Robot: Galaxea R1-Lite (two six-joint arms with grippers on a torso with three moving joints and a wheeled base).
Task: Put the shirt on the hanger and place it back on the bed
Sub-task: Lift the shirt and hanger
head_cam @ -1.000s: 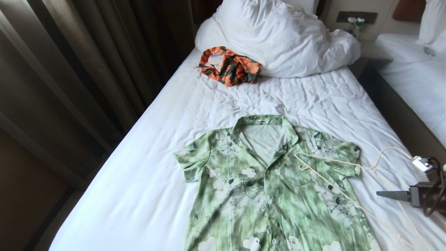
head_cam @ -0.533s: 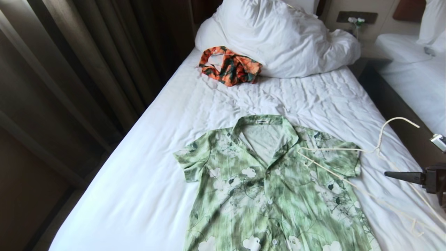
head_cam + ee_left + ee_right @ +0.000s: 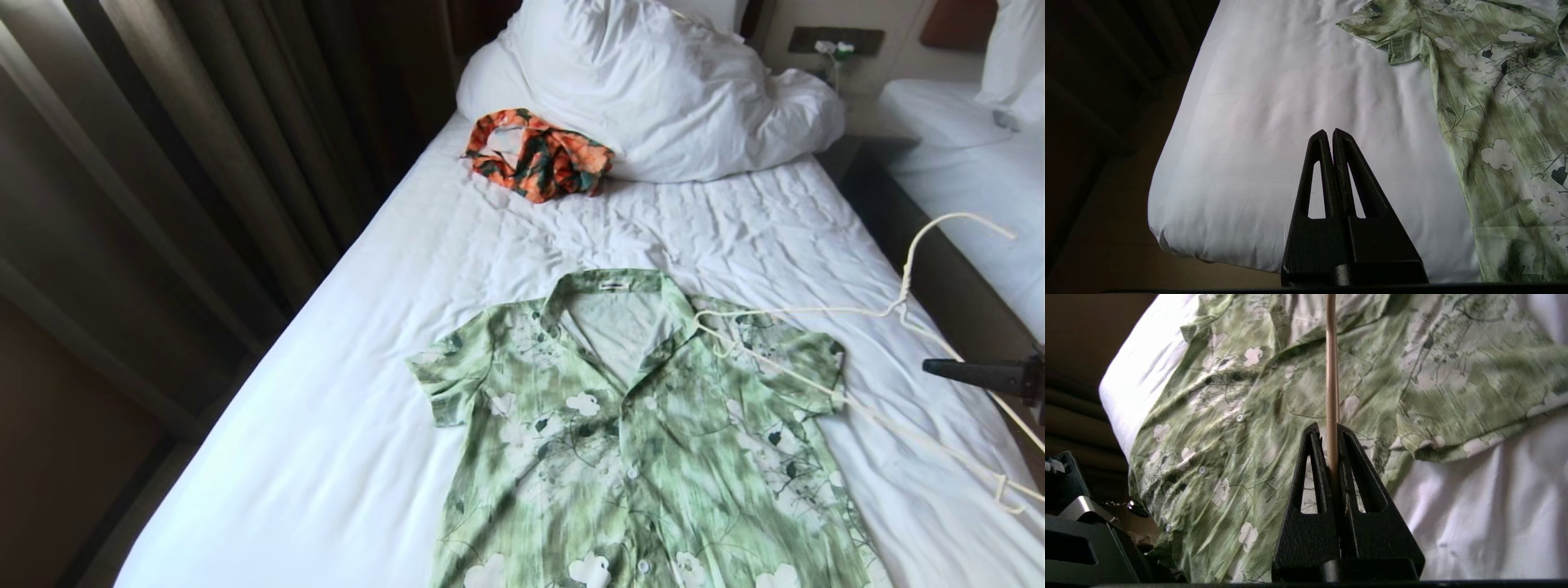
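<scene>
Shirt [image 3: 637,425] lies limp on the bed [image 3: 343,425]; take it by the collar. Right gripper [image 3: 1332,435] clamps the stiff, light hanger [image 3: 816,359]; left gripper [image 3: 1329,132] is closed, empty.

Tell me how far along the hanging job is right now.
Done: right gripper is shut on the hanger, raised at its hook end. In hand: its far tip rests by the collar of the shirt. Left: the shirt lies flat on the bed, nothing threaded. Left gripper shut, empty.
</scene>
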